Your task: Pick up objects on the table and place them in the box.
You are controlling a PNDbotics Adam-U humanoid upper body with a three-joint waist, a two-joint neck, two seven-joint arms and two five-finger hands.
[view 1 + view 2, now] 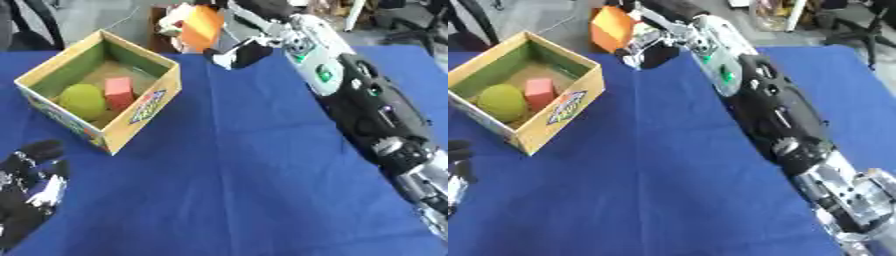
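Note:
An open cardboard box (150, 103) stands at the left on the blue table. Inside it lie a yellow-green ball (82, 100) and a red block (119, 92). My right arm stretches across the table to the far edge, where my right hand (229, 50) is shut on an orange block (202, 26), held in the air just beyond the box's far right corner. My left hand (31, 192) rests open at the lower left, fingers pointing level to the right, away from the box.
The blue cloth (236, 175) covers the table in front of and to the right of the box. My right forearm (367, 105) lies diagonally over the right half. Chairs and floor clutter show past the far edge.

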